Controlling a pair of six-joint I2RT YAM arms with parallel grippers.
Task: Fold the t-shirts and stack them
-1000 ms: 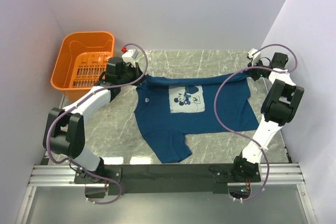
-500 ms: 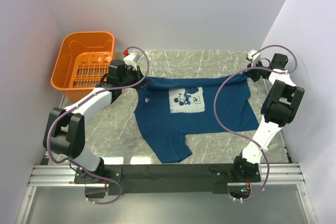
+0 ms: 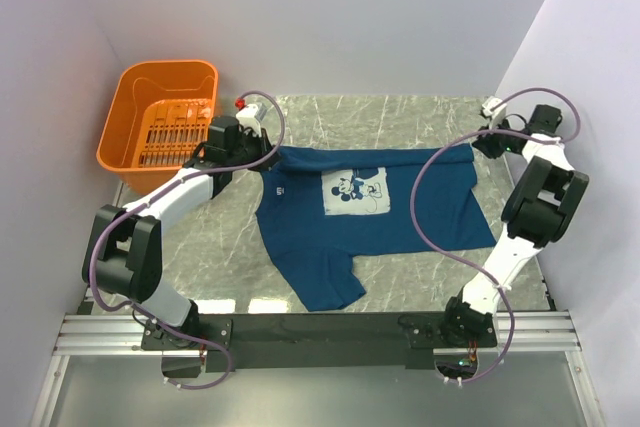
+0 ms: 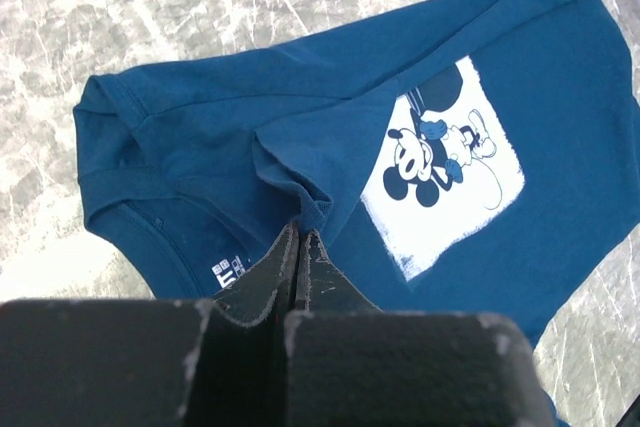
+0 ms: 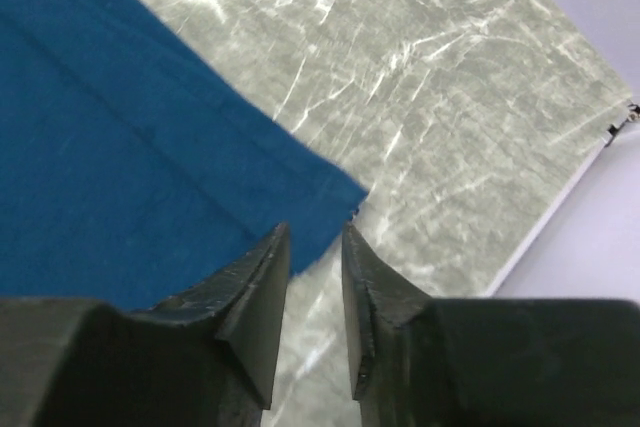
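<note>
A dark blue t-shirt [image 3: 385, 227] lies spread on the marble table, its white cartoon print [image 3: 353, 190] facing up. My left gripper [image 3: 262, 147] is at the shirt's far left shoulder, shut on a raised fold of the cloth [image 4: 290, 182] near the collar label; in the left wrist view its tips [image 4: 301, 232] meet on the fabric. At the far right my right gripper [image 3: 480, 145] stands open just beyond the hem corner. In the right wrist view the hem corner [image 5: 325, 192] lies flat on the table ahead of the gripper [image 5: 315, 232], with nothing between the fingers.
An orange slotted basket [image 3: 160, 127] stands at the back left corner of the table. White walls close in on both sides. Purple cables loop over both arms. A black rail [image 3: 320, 327] runs along the near edge.
My right gripper has opened, let go of the hem corner and drawn back a little to the right. The hem corner now rests on the table. The left gripper keeps its pinch.
</note>
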